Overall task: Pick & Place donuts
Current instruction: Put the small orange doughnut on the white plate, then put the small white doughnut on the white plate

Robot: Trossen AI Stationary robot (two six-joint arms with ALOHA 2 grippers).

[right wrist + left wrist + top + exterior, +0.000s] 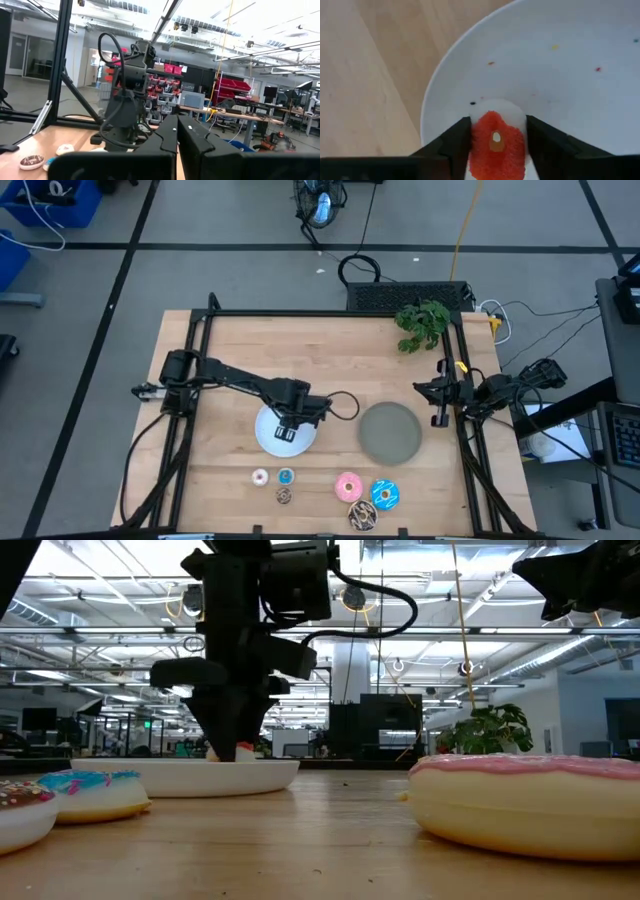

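Note:
My left gripper (285, 430) points down over the white plate (268, 442) and is opening around the tiny red donut (495, 145). It also shows in the low view (237, 748), low over the plate (150, 776). My right gripper (437, 395) waits at the table's right edge, fingers shut and empty (177, 135). Near the front edge lie the tiny pink-white (260, 477), blue (286, 476) and brown (284, 496) donuts. The larger pink (348, 486), blue sprinkled (385, 494) and brown (362, 515) donuts lie there too. My left gripper has the tiny red donut with its two opposite outer sides (474, 142) between the two fingers (455, 142). The fingers come from above, pointing down. The donut lies flat, icing up, at the white plate's surface just inside its rim (427, 120). Whether it rests on the plate, I cannot tell.
A grey plate (390, 430) lies right of the white one. A green plant sprig (422, 325) sits at the far right corner. A black frame (300, 313) borders the table.

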